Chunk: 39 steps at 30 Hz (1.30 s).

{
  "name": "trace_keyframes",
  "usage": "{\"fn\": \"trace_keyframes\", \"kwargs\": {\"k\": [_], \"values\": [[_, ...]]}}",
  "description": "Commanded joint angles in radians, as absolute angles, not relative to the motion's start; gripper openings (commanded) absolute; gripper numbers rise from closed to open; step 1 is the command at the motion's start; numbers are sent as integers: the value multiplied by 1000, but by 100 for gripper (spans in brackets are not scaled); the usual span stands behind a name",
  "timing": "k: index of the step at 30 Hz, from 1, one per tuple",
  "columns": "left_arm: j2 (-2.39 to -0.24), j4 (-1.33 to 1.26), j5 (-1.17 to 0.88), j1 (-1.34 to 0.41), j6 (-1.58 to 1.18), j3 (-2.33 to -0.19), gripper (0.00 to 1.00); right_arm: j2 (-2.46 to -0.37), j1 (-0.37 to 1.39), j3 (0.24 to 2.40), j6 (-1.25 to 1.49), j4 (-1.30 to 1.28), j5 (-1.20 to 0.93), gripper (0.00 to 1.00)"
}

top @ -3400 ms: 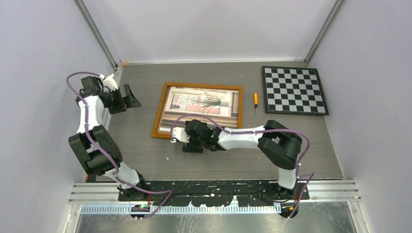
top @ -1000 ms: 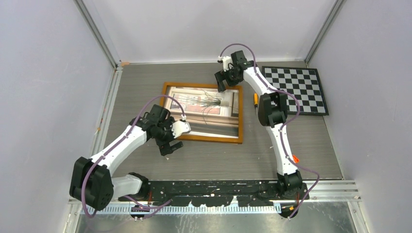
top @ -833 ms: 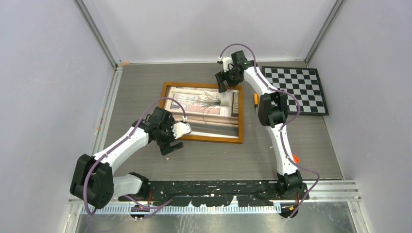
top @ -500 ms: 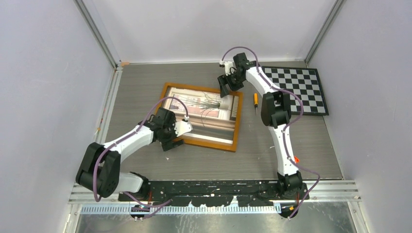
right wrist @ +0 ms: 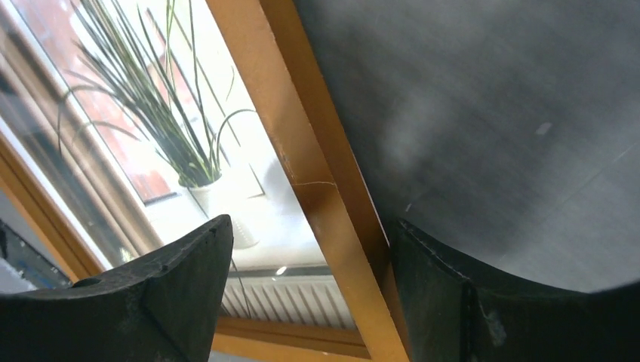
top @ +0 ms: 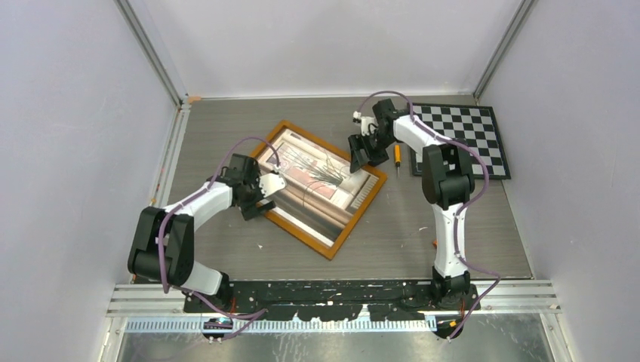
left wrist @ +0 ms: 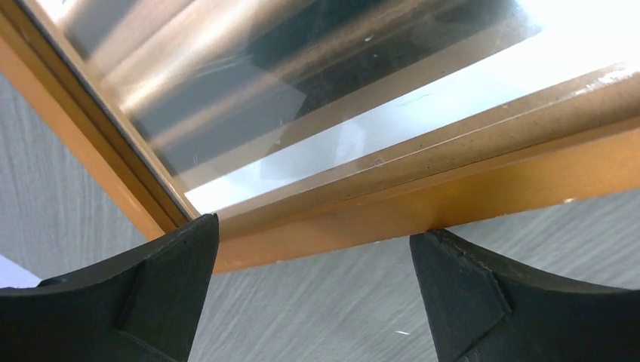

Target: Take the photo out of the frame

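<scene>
The frame (top: 330, 253), with its narrow orange-brown border, lies face up and skewed on the grey table. The photo (top: 321, 185) of the spiky plant sits inside it under glass. My left gripper (top: 253, 202) is open at the frame's left corner. In the left wrist view both fingertips (left wrist: 181, 249) rest against the orange border (left wrist: 483, 188), nothing clamped. My right gripper (top: 361, 158) is open at the frame's upper right edge. In the right wrist view it (right wrist: 311, 225) straddles the border (right wrist: 302, 166), one finger over the photo (right wrist: 166, 128), the other over the table.
A black-and-white checkerboard (top: 459, 139) lies at the back right. A small screwdriver with an orange handle (top: 398, 154) lies between it and the frame, close to my right gripper. Walls close in the table on three sides.
The frame has turned clockwise from square to skewed. My left gripper moved up along its left side and my right gripper moved right and nearer along its top edge.
</scene>
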<state>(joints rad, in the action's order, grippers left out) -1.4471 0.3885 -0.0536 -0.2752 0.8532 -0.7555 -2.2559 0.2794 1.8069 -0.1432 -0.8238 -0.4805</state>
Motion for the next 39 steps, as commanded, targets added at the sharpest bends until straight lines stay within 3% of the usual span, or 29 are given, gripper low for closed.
{"fn": "trace_keyframes", "kwargs": {"k": [1,13,24,32,39], "values": [[-1528,241,-117,-251,908,-789,100,-2216,342,1620,-39,-927,-590,79],[-1746,193,-117,-212,850,-984,100,-2060,476,1360,-57,-893,-581,79],[-1845,215,-158,-212,813,-1101,100,-2046,532,1343,-2,-830,-566,79],[-1794,357,-179,-165,764,-1154,100,-2049,498,1420,40,-854,-536,81],[-1695,615,-228,-37,771,-1295,100,-1917,451,1405,102,-855,-527,88]]}}
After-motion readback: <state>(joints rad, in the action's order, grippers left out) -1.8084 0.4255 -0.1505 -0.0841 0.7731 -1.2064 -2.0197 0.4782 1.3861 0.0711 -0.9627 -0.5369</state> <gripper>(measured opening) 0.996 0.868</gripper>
